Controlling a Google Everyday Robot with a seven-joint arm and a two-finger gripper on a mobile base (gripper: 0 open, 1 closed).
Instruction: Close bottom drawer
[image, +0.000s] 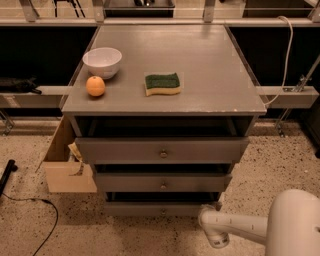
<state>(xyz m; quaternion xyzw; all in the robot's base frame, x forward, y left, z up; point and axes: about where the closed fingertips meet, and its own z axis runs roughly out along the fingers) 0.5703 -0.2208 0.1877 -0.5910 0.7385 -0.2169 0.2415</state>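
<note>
The bottom drawer (145, 208) is the lowest, slimmest grey front of the cabinet, with a small round knob (162, 212). It stands pulled out a little, with a dark gap above it. My gripper (218, 241) is at the end of the white arm (245, 227), low at the bottom right. It sits just right of and in front of the drawer's right end, near the floor.
The middle drawer (200, 182) and top drawer (200, 149) also stand partly open. On the cabinet top (210, 75) are a white bowl (102, 61), an orange (95, 86) and a green-yellow sponge (162, 83). A cardboard box (65, 167) stands at the left and a black cable (35, 207) lies on the floor.
</note>
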